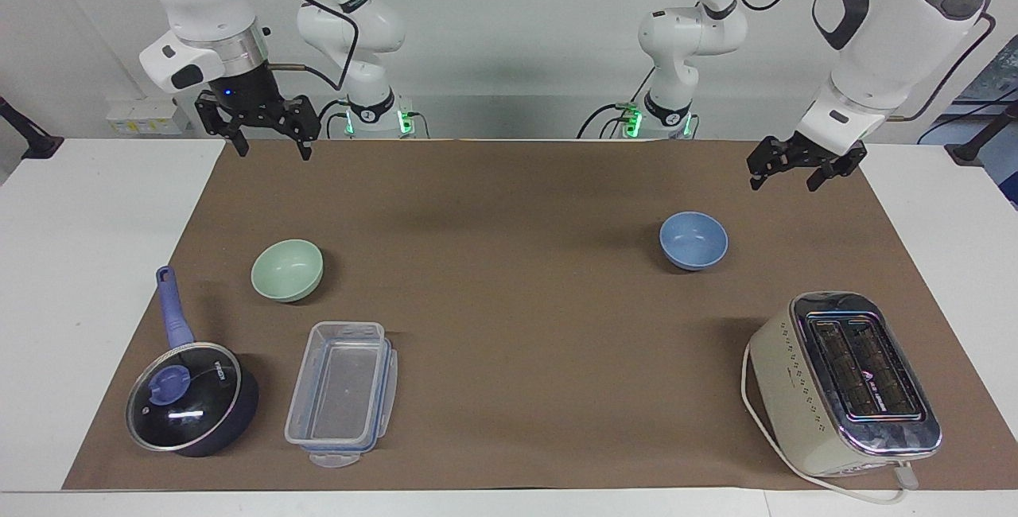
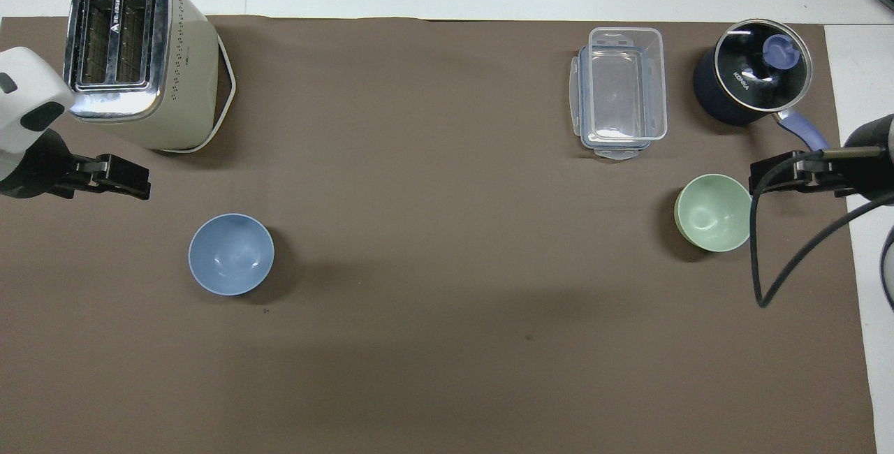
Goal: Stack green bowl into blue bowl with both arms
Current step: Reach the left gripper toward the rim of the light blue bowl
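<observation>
A: Where is the green bowl (image 1: 287, 270) at this moment?

B: It stands upright on the brown mat (image 1: 509, 318) of the worktop (image 1: 95, 262), toward the right arm's end. The clear plastic container (image 1: 342, 394) lies farther from the robots than this bowl, near it, and the dark blue saucepan (image 1: 191, 398) with its glass lid is beside the container, closer to the mat's edge.

A: And the blue bowl (image 1: 693, 240)?

B: Also upright on the mat, toward the left arm's end, well apart from the green bowl. The cream toaster (image 1: 843, 382) stands farther from the robots than it, toward the same end.

A: What do the arms do?

B: The right gripper (image 1: 270, 147) hangs in the air over the mat near its side edge, at the right arm's end. Its jaws are released, with a wide gap, and they hold nothing. The left gripper (image 1: 781, 179) hangs over the mat near the middle of the side at the left arm's end. Its jaws are also spread and carry nothing. Neither gripper touches a bowl.
</observation>
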`<state>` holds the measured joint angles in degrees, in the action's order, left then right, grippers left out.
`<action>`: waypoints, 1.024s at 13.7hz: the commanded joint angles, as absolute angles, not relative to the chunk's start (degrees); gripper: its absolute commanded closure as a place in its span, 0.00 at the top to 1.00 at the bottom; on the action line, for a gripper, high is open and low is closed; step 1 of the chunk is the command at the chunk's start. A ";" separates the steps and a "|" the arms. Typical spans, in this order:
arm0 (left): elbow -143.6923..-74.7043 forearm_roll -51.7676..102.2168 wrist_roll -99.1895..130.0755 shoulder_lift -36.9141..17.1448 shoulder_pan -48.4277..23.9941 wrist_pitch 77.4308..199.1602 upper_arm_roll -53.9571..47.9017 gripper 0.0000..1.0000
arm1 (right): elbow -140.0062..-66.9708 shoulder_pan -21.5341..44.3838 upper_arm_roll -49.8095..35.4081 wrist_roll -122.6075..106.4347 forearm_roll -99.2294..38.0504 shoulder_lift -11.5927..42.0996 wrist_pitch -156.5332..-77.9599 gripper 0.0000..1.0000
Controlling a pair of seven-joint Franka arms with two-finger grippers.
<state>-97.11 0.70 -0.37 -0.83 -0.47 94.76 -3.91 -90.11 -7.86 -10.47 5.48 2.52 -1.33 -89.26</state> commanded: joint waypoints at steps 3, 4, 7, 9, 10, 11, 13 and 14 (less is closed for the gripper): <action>-112.92 2.80 -1.32 4.92 0.78 107.56 -3.60 1.00 | -88.86 -8.61 -10.81 4.66 1.06 -0.62 -88.25 1.00; -114.94 2.90 -1.49 5.01 0.79 109.67 -3.60 1.00 | -88.86 -8.61 -10.81 4.66 0.36 -0.53 -87.98 1.00; -121.36 2.90 -5.79 5.01 0.88 115.99 -3.60 1.00 | -88.86 -8.53 -10.81 4.83 -0.44 -0.53 -88.50 1.00; -125.75 2.90 -7.29 4.84 0.88 120.83 -3.60 1.00 | -88.95 -8.61 -10.81 5.10 -0.53 -0.53 -88.77 1.00; -128.38 2.90 -7.38 4.66 0.62 123.20 -3.60 1.00 | -89.03 -8.61 -10.81 5.10 -0.53 -0.53 -88.77 1.00; -131.19 2.90 -7.38 4.57 0.18 126.53 -3.60 1.00 | -89.03 -8.79 -10.72 5.10 -0.53 -0.61 -88.77 1.00; -134.90 2.90 -7.38 4.40 -0.09 130.94 -3.69 1.00 | -89.30 -8.88 -10.72 5.10 -0.53 -0.70 -88.77 1.00; -135.52 2.90 -7.38 3.79 -0.09 132.09 -3.69 1.00 | -89.30 -8.96 -10.64 5.01 -0.53 -0.70 -88.77 1.00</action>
